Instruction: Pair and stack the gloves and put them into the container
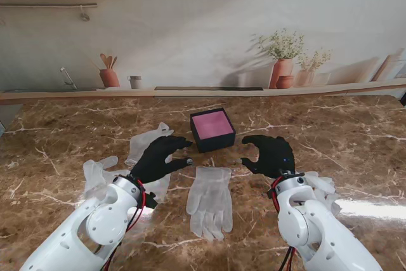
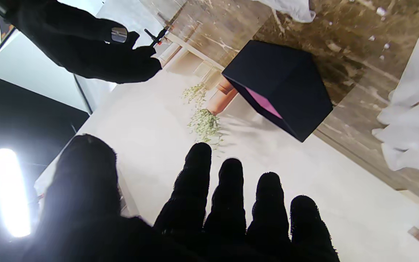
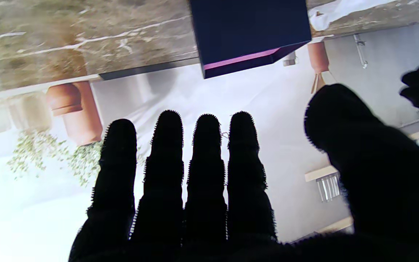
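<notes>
left hand (image 1: 158,158), right hand (image 1: 271,155), apparently empty, fingers spread

Translucent white glove pair (image 1: 210,200) lies flat, stacked, fingers toward me. Loose gloves (image 1: 147,140) lie left (crumpled). Black container (image 1: 212,129), pink inside, sits open beyond.

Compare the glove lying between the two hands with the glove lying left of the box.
The glove between the hands lies flat and fully in view, fingers pointing toward me; the glove left of the box is partly covered by the left hand, fingers pointing away from me. The first lies nearer to me than the box; the second sits level with it, to its left. Both are translucent white and rest on the marble table.
</notes>
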